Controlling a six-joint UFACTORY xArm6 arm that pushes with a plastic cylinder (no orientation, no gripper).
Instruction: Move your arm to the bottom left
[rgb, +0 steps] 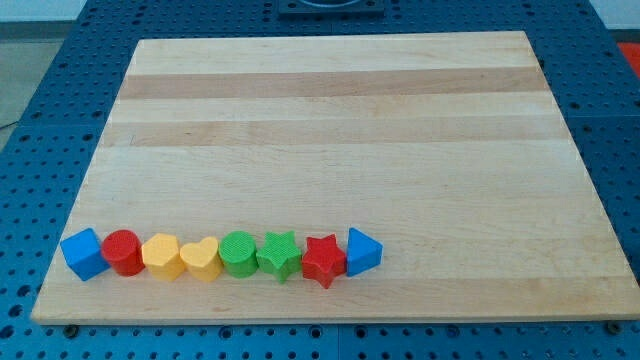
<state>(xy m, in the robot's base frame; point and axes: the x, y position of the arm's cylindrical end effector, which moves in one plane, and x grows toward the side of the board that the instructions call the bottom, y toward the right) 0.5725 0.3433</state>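
Note:
Several blocks stand in a row near the board's bottom edge. From the view's left they are a blue cube, a red cylinder, a yellow hexagon-like block, a yellow heart, a green cylinder, a green star, a red star and a blue triangular block. Neighbouring blocks touch or nearly touch. My tip and the rod do not show in this view.
The wooden board lies on a blue perforated table. A dark arm base part shows at the view's top edge.

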